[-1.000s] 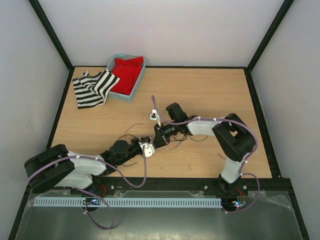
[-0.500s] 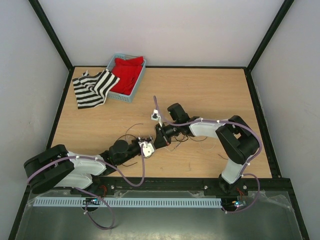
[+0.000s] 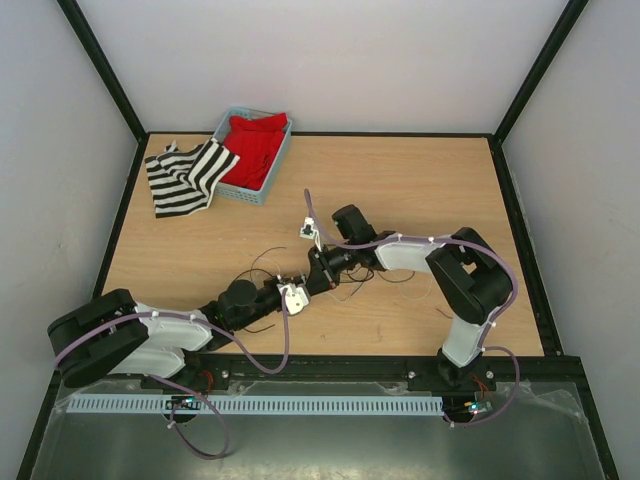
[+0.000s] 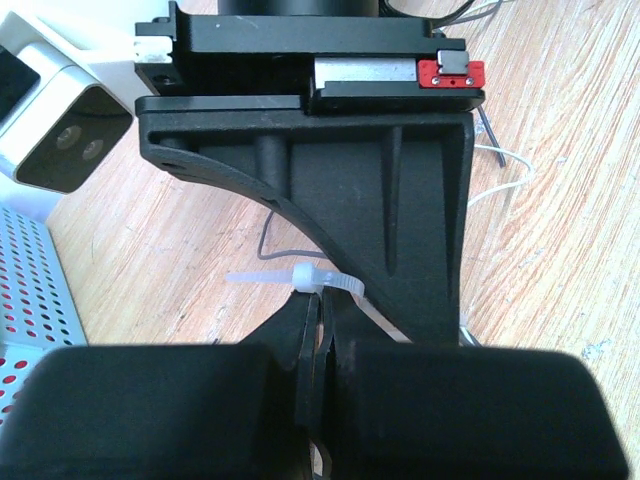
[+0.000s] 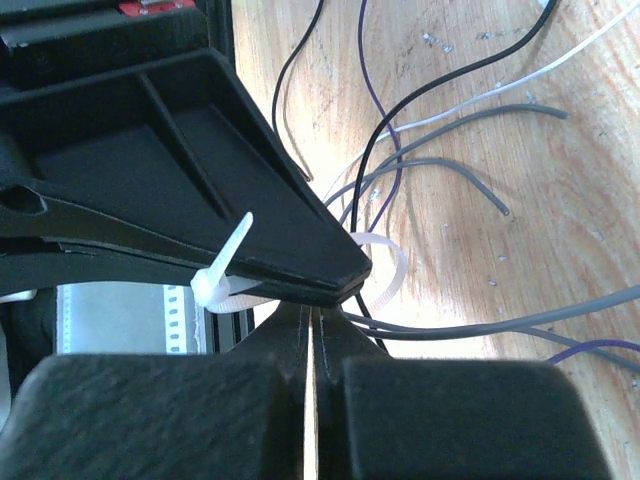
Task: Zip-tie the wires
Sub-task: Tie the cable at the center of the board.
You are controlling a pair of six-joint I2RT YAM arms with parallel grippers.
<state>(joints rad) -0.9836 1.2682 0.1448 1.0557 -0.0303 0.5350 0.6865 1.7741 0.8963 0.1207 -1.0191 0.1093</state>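
My jaws are matte black, with one small red tab (image 4: 450, 72). The wires (image 5: 440, 84) are black, grey, whitish and purple. The zip tie (image 5: 222, 275) is milky white. The surface (image 3: 400, 180) is pale wood grain. The basket (image 3: 243, 192) is pale blue, one cloth (image 3: 255, 145) is red, the other cloth (image 3: 185, 175) is black-and-white striped, and the cables (image 3: 287, 340) are lilac.

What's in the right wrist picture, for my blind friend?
A white zip tie sits where the shut right gripper meets the shut left gripper. Its loop lies among thin black, grey and white wires on a wooden table.
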